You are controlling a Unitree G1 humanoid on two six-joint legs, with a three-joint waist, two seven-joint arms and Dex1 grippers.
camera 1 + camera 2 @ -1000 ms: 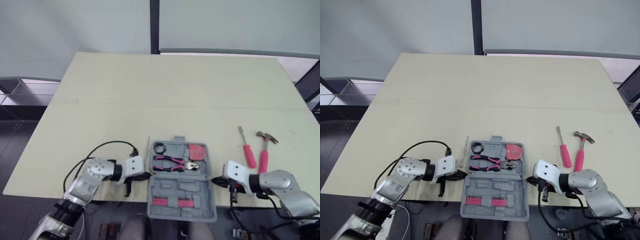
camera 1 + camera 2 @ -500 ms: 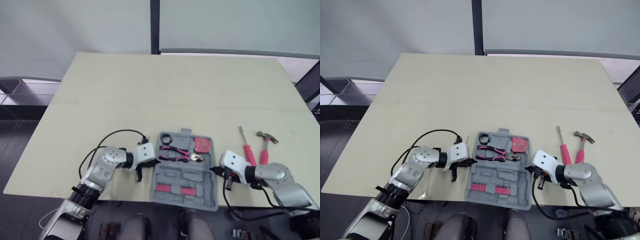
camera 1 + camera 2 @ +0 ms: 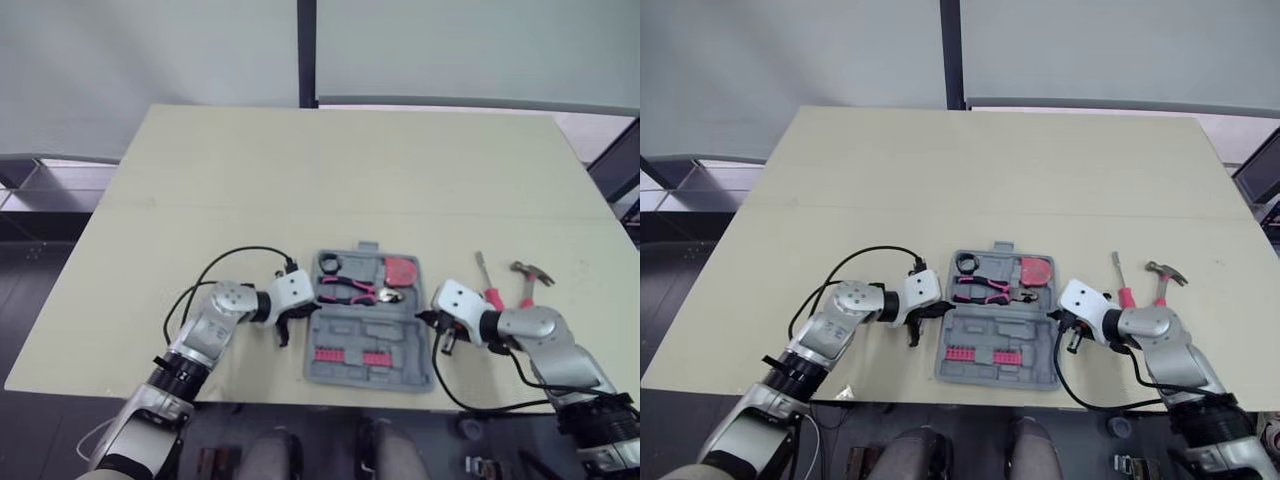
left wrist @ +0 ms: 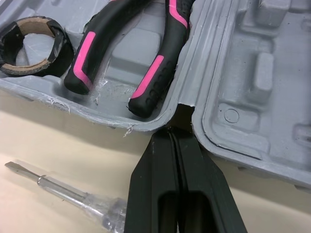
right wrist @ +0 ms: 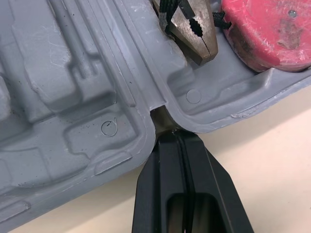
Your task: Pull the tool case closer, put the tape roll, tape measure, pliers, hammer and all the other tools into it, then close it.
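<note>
**Open tool case flanked at its hinge by both grippers**

Head views: the tool case [image 3: 395, 335] lies open on the table [image 3: 330, 180] near the front edge. It holds the tape roll [image 3: 328, 266], pliers [image 3: 355, 290] and tape measure [image 3: 400, 271]. The left gripper [image 3: 305, 312] and right gripper [image 3: 425, 320] meet its two sides at the hinge line. The hammer [image 3: 530, 280] and red screwdriver [image 3: 488, 285] lie on the table to the right of the case.

Left wrist view: the fingers are pressed together, tips in the hinge notch. A clear-handled screwdriver [image 4: 63, 191] lies on the table just beside the case.

Right wrist view: the fingers are likewise together, tips at the opposite notch, near the pliers' nose.
</note>
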